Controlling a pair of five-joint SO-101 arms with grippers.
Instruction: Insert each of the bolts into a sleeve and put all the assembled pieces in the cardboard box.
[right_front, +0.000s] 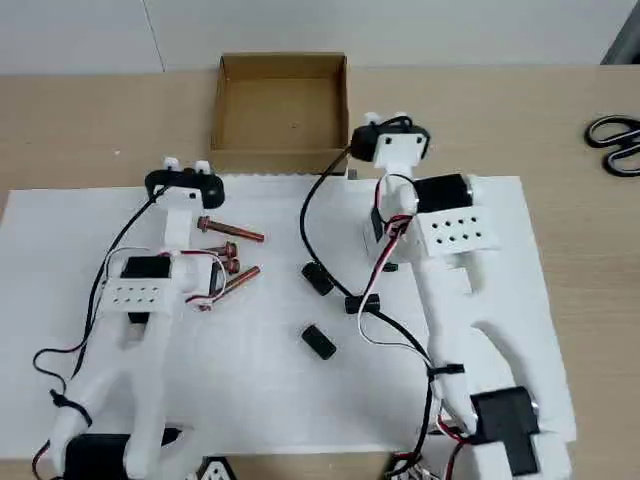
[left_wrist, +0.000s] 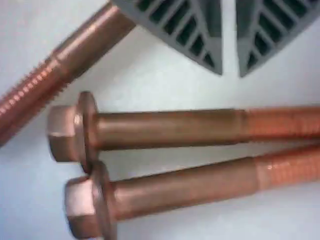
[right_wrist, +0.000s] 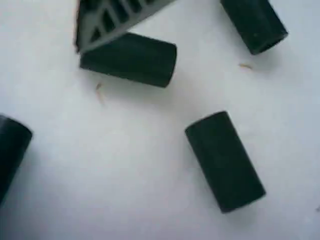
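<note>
Several copper bolts (right_front: 232, 231) lie on the white sheet at the left. My left gripper (left_wrist: 230, 74) hangs just above them, shut and holding nothing. Up close I see one slanted bolt (left_wrist: 65, 55) and two parallel bolts (left_wrist: 175, 127), (left_wrist: 175, 187). Several black sleeves (right_front: 318, 341) lie mid-sheet. My right gripper (right_front: 385, 250) is over them and open. One grey finger (right_wrist: 115, 20) overlaps a lying sleeve (right_wrist: 130, 59), and another sleeve (right_wrist: 225, 160) lies apart from it. The cardboard box (right_front: 222, 110) stands empty at the back.
The white sheet (right_front: 250, 400) covers the table's middle and has bare room at the front. Black scissors (right_front: 615, 140) lie on the wood at the far right. Black cables (right_front: 330, 200) hang from both arms over the sheet.
</note>
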